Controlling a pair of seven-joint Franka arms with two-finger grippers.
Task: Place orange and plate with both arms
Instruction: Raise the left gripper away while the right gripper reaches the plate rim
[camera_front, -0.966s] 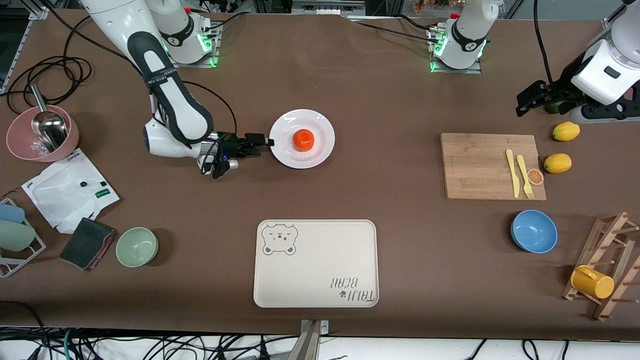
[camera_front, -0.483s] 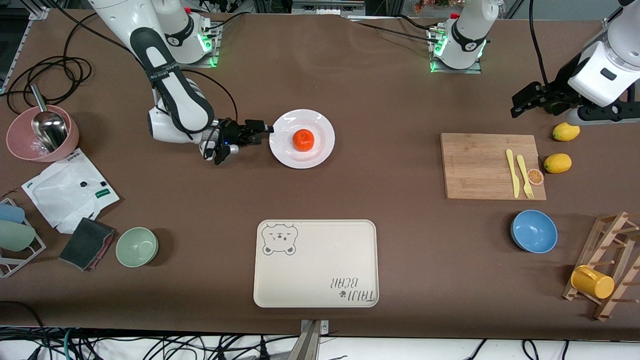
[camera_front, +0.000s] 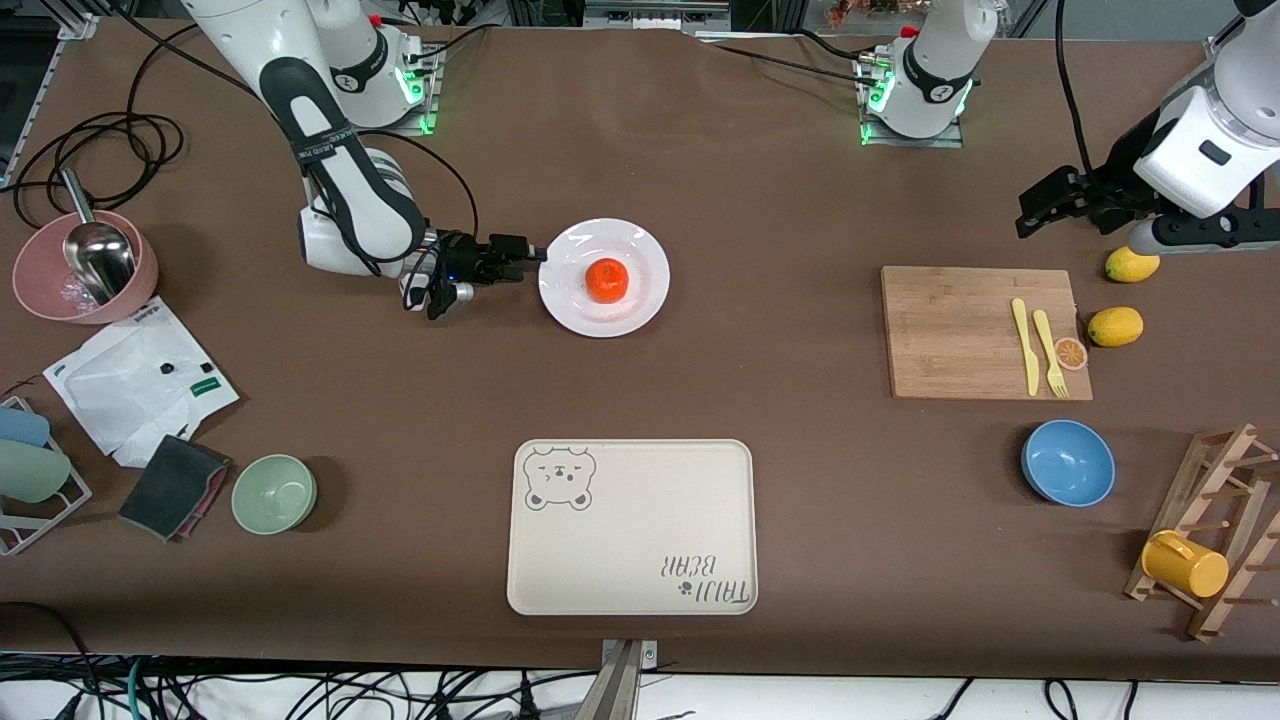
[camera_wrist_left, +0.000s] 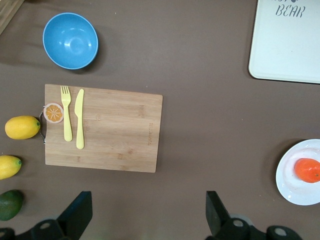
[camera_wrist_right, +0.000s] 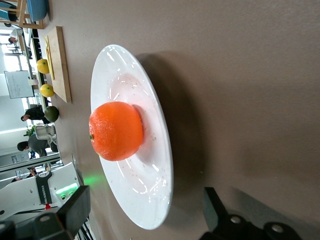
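I count one orange (camera_front: 607, 279) on one plate (camera_front: 640, 300), two lemons (camera_front: 1115, 326), one tray (camera_front: 632, 527) and one board (camera_front: 960, 332) on the tabletop (camera_front: 780, 200). Since a moment ago my right gripper (camera_front: 520, 258) has eased back a little from the plate's rim, and my left gripper (camera_front: 1045, 203) has lifted slightly. My right gripper is spread and holds nothing just beside the plate, toward the right arm's end; my left, also spread, hangs over bare tabletop near the board, well apart from the orange.

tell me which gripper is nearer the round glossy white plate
Right. The right gripper is open beside the round glossy white plate at its rim; the left gripper is open over bare table toward the left arm's end.
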